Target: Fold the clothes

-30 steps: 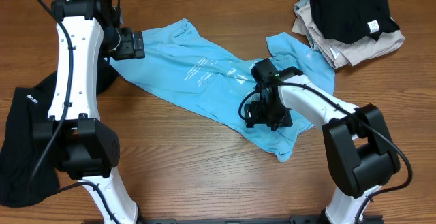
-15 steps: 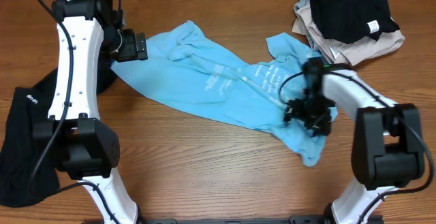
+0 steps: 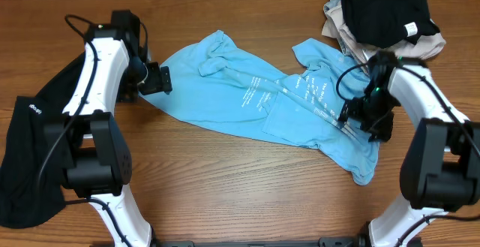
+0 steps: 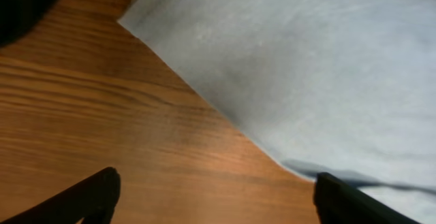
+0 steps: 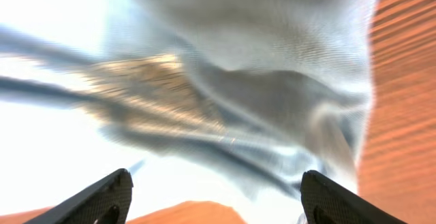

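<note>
Light-blue T-shirt with white lettering; black garment; black-and-beige pile; brown wood-grain table

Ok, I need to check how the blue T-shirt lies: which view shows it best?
Overhead: the whole blue T-shirt shows, spread out. Left wrist shows only one edge; right wrist a blurred close-up of folds.

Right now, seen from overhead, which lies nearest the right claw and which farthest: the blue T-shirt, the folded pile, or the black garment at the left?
1. Light-blue T-shirt: beneath the right gripper.
2. Folded pile: back right, just beyond.
3. Black garment: far left edge.
</note>
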